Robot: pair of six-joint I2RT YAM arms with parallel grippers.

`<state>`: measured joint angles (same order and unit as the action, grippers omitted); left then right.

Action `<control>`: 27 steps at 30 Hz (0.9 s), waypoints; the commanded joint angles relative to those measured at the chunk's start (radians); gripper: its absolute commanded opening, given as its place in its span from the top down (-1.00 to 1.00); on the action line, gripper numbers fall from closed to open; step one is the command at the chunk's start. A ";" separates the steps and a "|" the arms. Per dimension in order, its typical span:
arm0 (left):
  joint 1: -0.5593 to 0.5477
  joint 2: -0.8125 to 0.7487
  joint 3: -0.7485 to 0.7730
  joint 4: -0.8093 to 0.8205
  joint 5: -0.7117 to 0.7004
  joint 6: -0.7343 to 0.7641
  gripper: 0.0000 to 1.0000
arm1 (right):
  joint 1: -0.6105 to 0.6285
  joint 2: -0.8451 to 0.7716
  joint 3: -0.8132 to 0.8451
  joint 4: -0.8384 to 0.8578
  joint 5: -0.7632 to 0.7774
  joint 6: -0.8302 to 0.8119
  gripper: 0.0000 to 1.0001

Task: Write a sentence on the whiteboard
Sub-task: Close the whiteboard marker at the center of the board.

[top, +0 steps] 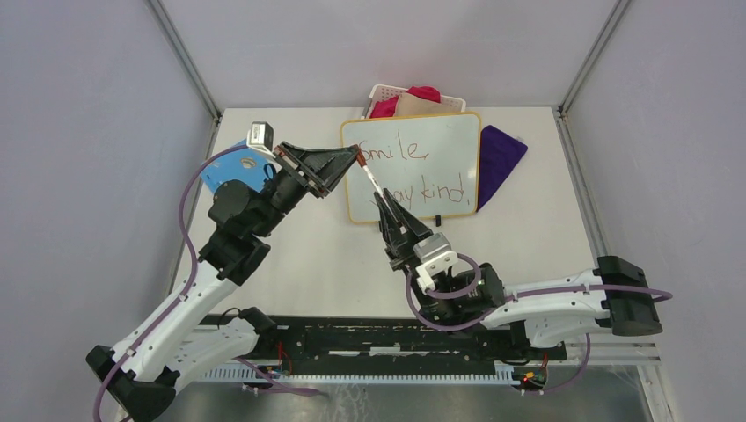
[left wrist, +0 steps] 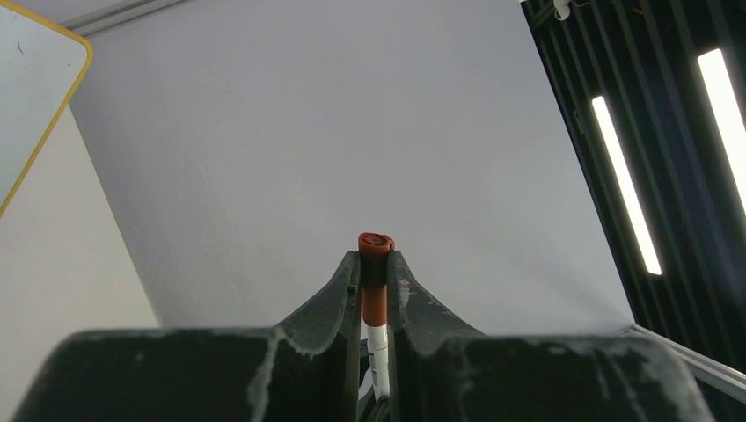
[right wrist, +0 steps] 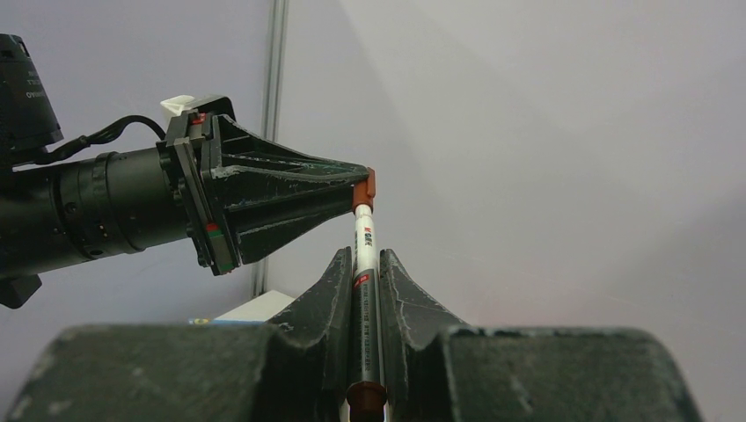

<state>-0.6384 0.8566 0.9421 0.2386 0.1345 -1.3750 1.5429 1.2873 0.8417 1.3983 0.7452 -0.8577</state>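
Whiteboard (top: pixel 457 141) at the far middle of the table (top: pixel 290 264), carrying the sentence (top: pixel 398 151) in 2 red lines, "Smile," above "stay kind,". The marker (top: pixel 371 178) hangs in front of the board's left half, its long axis running from near-right to far-left in the top view. The right gripper (top: pixel 380 195) is pinched on the barrel from the near end. The left gripper (top: pixel 352 160), reaching in from the left and roughly crosswise to the barrel, is pinched on the red-brown cap (top: pixel 360 159) at the far end. Whether the cap is fully seated cannot be told. The writing looks complete, so capping is probably in hand. Any push or pull must follow the marker's axis.
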 commanded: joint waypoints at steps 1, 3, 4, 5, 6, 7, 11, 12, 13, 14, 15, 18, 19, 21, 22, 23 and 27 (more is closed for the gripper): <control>-0.014 -0.023 0.000 0.034 0.006 0.048 0.96 | -0.015 0.009 0.048 0.050 0.016 0.016 1.00; -0.016 -0.025 -0.003 0.034 0.001 0.047 0.97 | -0.018 0.013 0.050 0.060 0.016 0.016 1.00; -0.016 -0.026 -0.003 0.034 -0.002 0.046 0.96 | -0.018 0.018 0.050 0.068 0.017 0.016 1.00; -0.018 -0.026 -0.003 0.034 -0.004 0.047 0.96 | -0.020 0.021 0.050 0.081 0.019 0.011 1.00; -0.019 -0.027 -0.003 0.034 -0.005 0.047 0.96 | -0.020 0.028 0.051 0.093 0.022 0.000 1.00; -0.021 -0.026 -0.003 0.034 -0.007 0.047 0.96 | -0.020 0.035 0.051 0.117 0.023 -0.012 1.00; -0.025 -0.026 -0.003 0.034 -0.014 0.048 0.96 | -0.020 0.072 0.056 0.208 0.043 -0.068 1.00; -0.026 -0.027 -0.003 0.034 -0.015 0.048 0.96 | -0.020 0.078 0.057 0.223 0.045 -0.076 1.00; -0.026 -0.027 -0.003 0.035 -0.017 0.048 0.96 | -0.019 0.083 0.057 0.231 0.044 -0.082 1.00; -0.027 -0.026 -0.003 0.036 -0.016 0.047 0.97 | -0.020 0.087 0.058 0.239 0.044 -0.084 1.00; -0.027 -0.024 -0.003 0.036 -0.017 0.049 0.96 | -0.022 0.088 0.059 0.244 0.044 -0.086 1.00; -0.029 -0.022 -0.006 0.044 -0.013 0.050 0.97 | -0.023 0.093 0.060 0.247 0.044 -0.083 1.00; -0.031 -0.021 -0.006 0.046 -0.011 0.050 0.97 | -0.026 0.093 0.060 0.246 0.045 -0.080 1.00; -0.032 -0.019 -0.006 0.047 -0.010 0.051 0.96 | -0.030 0.093 0.059 0.245 0.045 -0.075 1.00; -0.032 -0.018 -0.007 0.047 -0.012 0.050 0.96 | -0.032 0.093 0.059 0.243 0.046 -0.072 1.00; -0.033 -0.016 -0.008 0.047 -0.012 0.049 0.96 | -0.034 0.092 0.057 0.242 0.047 -0.068 1.00; -0.041 -0.008 -0.009 0.058 -0.005 0.050 0.96 | -0.043 0.085 0.054 0.226 0.048 -0.044 1.00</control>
<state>-0.6621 0.8532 0.9264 0.2329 0.1062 -1.3705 1.5227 1.3777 0.8623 1.5284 0.7536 -0.9195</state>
